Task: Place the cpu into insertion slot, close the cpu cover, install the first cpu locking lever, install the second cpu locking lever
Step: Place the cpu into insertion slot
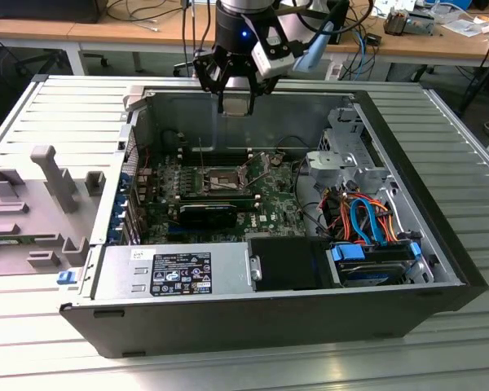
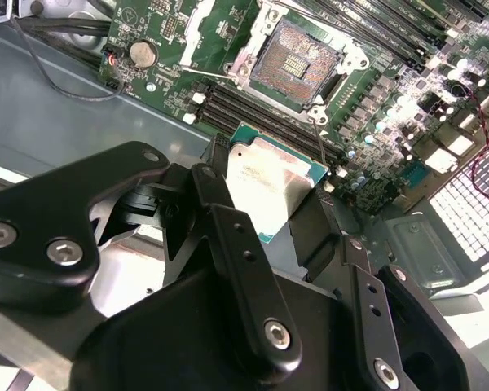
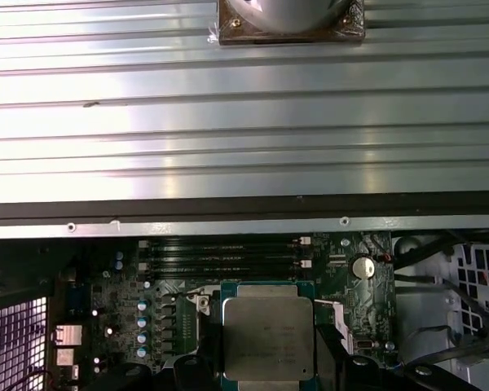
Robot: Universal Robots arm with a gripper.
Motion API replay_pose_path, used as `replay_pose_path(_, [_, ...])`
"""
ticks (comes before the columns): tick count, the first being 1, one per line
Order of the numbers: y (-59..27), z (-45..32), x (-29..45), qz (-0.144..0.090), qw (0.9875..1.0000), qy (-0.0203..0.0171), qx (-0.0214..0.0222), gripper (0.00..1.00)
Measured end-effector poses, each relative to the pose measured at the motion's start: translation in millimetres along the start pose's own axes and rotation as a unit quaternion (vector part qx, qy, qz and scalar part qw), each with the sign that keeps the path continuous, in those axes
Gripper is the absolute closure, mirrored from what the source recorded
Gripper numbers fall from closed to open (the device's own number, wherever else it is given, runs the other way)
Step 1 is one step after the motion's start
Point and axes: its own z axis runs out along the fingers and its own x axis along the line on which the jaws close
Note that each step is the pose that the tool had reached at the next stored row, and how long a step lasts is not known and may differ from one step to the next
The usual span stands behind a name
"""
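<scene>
My gripper [image 1: 235,99] hangs over the far wall of the open computer case, shut on the cpu [image 1: 235,105]. Both wrist views show the cpu [image 2: 270,181] [image 3: 267,336] as a flat silver-topped square on a green base, pinched at two opposite edges by the black fingers [image 2: 213,195]. Below and nearer the case's middle, the insertion slot [image 1: 226,179] [image 2: 297,63] lies uncovered on the green motherboard [image 1: 269,204], its dark centre exposed inside a silver rim. A thin wire locking lever [image 2: 319,138] stands raised beside it. I cannot make out the cpu cover for certain.
Long black memory slots [image 2: 253,110] run beside the socket. A power supply [image 1: 179,273] fills the case's near side, and a drive cage with blue and orange cables [image 1: 367,220] sits at the exterior view's right. A grey fixture [image 1: 41,204] lies outside the case at the exterior view's left.
</scene>
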Motion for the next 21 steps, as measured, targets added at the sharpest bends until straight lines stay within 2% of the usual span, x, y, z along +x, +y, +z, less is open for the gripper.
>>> replay_pose_path(21, [-1.9,3.9,0.0,0.000,1.0000,0.0000,0.0000,0.46])
